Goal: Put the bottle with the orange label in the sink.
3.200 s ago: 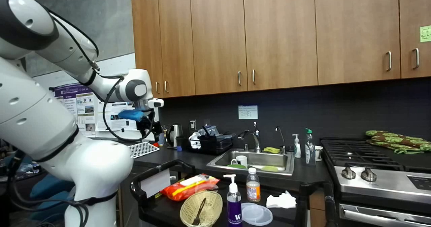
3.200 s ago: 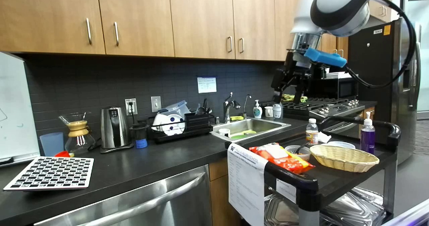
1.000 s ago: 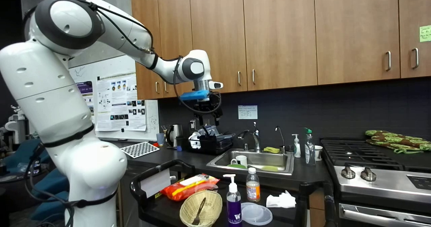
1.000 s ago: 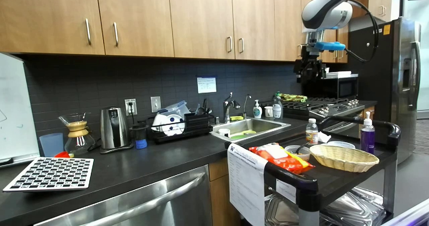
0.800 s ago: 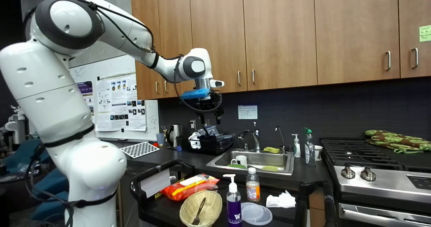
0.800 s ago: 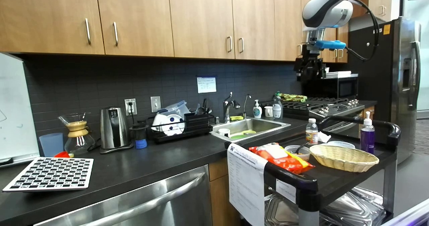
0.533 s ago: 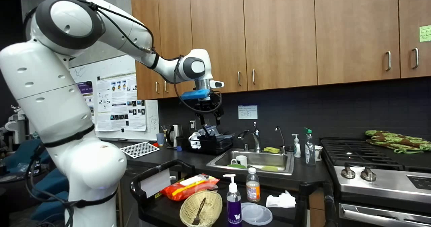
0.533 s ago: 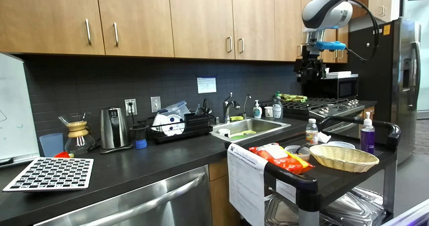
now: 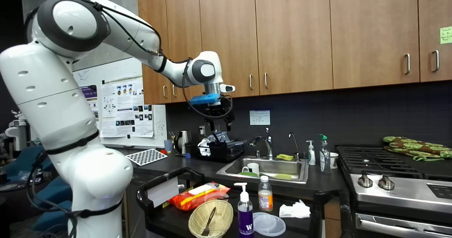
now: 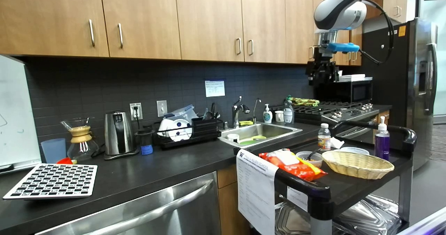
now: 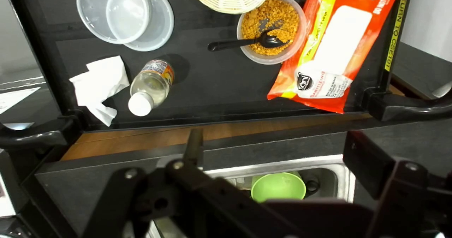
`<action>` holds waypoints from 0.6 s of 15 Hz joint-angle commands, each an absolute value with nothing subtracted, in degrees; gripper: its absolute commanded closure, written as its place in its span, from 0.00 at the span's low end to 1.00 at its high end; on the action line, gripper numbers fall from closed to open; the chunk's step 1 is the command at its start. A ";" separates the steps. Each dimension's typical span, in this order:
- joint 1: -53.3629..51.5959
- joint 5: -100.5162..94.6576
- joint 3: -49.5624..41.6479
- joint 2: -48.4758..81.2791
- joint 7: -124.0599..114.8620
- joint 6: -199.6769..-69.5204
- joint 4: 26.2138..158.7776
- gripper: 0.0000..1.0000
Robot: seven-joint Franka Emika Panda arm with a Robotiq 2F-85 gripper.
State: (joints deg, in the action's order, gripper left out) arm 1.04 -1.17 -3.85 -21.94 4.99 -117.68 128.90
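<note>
A clear bottle with a white cap and an orange label stands upright on the black cart, in both exterior views [image 9: 265,199] [image 10: 324,139] and in the wrist view [image 11: 152,86]. The steel sink [image 9: 298,179] lies behind the cart; its rim [image 11: 275,165] shows in the wrist view, partly hidden by my fingers. My gripper [image 9: 220,126] hangs high above the counter, pointing down. It is open with nothing between its fingers, which stand wide apart in the wrist view [image 11: 275,138]. The bottle is well below the gripper and to its left in the wrist view.
The cart holds a pump bottle [image 9: 245,213], basket [image 9: 215,215], red wipes pack [image 9: 199,195], lids [image 9: 270,225], tissue [image 9: 295,209] and crumb tub [image 11: 261,15] with a spoon. The sink holds a mug [image 9: 253,167] and green bowl [image 11: 279,186]. A faucet [image 9: 269,144] rises behind.
Since about three seconds ago, the arm has swung from the far left toward the sink in an exterior view. Over the last second it has hardly moved. The bottle stays put.
</note>
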 commanded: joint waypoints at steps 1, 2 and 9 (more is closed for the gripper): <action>1.73 -1.13 -4.44 -20.93 6.12 -116.60 127.58 0.00; 2.07 -1.51 -4.84 -20.43 6.46 -116.52 127.00 0.00; 4.37 -1.38 -9.54 -14.72 13.90 -117.15 121.60 0.00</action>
State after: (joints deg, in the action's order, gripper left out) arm 3.36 -1.22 -7.96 -18.61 10.22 -117.66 125.50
